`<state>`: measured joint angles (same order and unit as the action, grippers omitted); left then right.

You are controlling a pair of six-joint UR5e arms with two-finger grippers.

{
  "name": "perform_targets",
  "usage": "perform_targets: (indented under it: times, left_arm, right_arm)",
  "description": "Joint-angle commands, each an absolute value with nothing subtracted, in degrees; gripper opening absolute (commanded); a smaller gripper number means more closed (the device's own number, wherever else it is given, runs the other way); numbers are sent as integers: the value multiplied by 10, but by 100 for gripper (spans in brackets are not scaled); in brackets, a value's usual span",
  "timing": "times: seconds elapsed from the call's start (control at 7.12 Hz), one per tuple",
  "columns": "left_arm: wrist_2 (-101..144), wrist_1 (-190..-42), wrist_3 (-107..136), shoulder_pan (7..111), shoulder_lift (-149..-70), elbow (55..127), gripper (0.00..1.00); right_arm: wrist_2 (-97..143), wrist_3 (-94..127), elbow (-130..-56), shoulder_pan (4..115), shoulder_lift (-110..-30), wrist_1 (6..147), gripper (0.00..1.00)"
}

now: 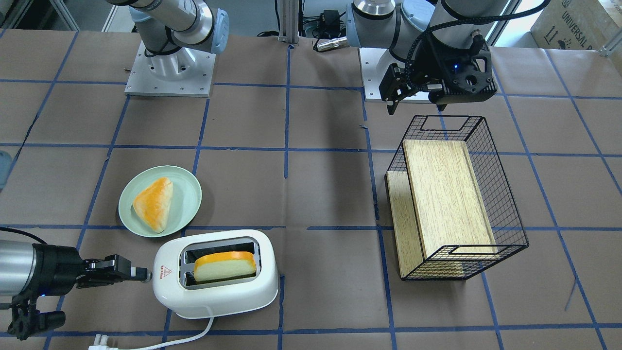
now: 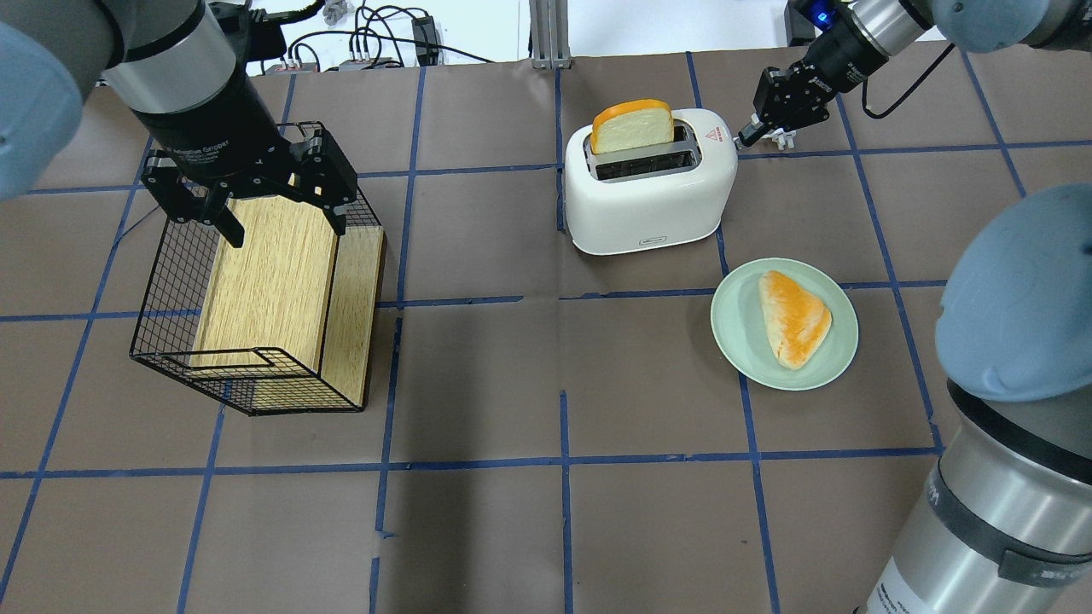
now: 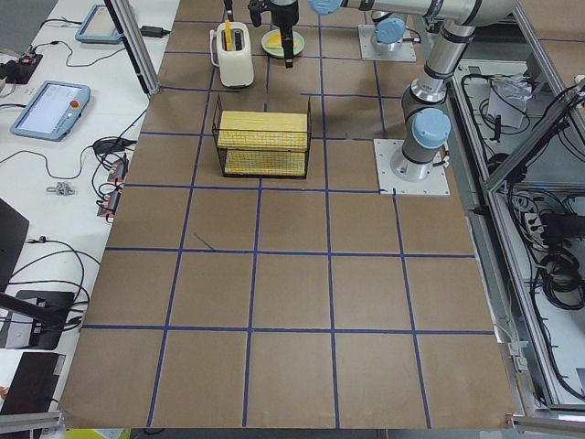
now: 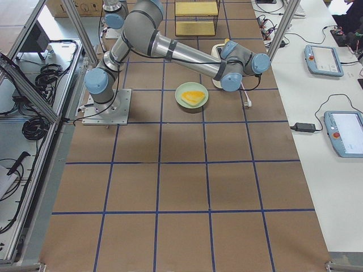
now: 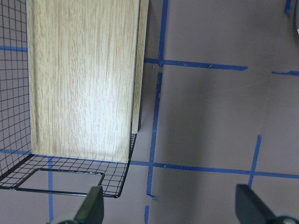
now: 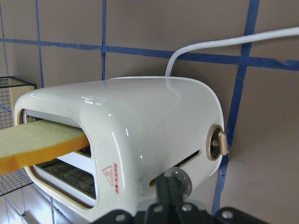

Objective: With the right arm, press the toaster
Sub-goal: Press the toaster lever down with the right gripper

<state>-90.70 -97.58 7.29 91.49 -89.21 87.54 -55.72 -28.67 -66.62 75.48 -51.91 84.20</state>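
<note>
- Showing the contact step of the press: the right gripper (image 1: 143,274) is levelled at the lever end of the toaster (image 1: 218,299), its slim fingers (image 6: 167,189) clenched together with nothing between them
- The fingertips sit at the small clear lever knob (image 6: 185,179) on that end, below the red warning sticker (image 6: 112,176)
- The toaster stands upright on the table (image 1: 316,194); a bread slice (image 1: 224,266) rises high out of one slot, so the lever is judged not yet pressed down
- The next move calls for a straight downward push along the toaster's lever slot; the knob is small and rounded, so the tips may slide off, and a light toaster may tilt or shift
- The left gripper (image 2: 281,217) hangs spread wide and holds nothing, over the wire basket (image 2: 171,281), well apart from the toaster's other end
- A green plate (image 2: 734,341) with a bread wedge (image 2: 793,320) lies just beside the toaster's long side
- Hard to make out: whether the tips truly touch the knob, which they partly cover; the plug (image 1: 99,341) on the toaster's cord (image 1: 194,335) is cut off at the front-facing view's edge
</note>
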Motion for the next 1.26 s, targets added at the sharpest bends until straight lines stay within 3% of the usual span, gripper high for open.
perform_targets:
  times: [0.0,1.12]
  left_arm:
    - [-907,-976,73,915,-892,875,100]
    - [-907,-976,73,915,-892,875,100]
  right_arm:
    - [-560,-289,-665,754,-509,841,3]
    - [-560,-293,-663,754,-474,850,3]
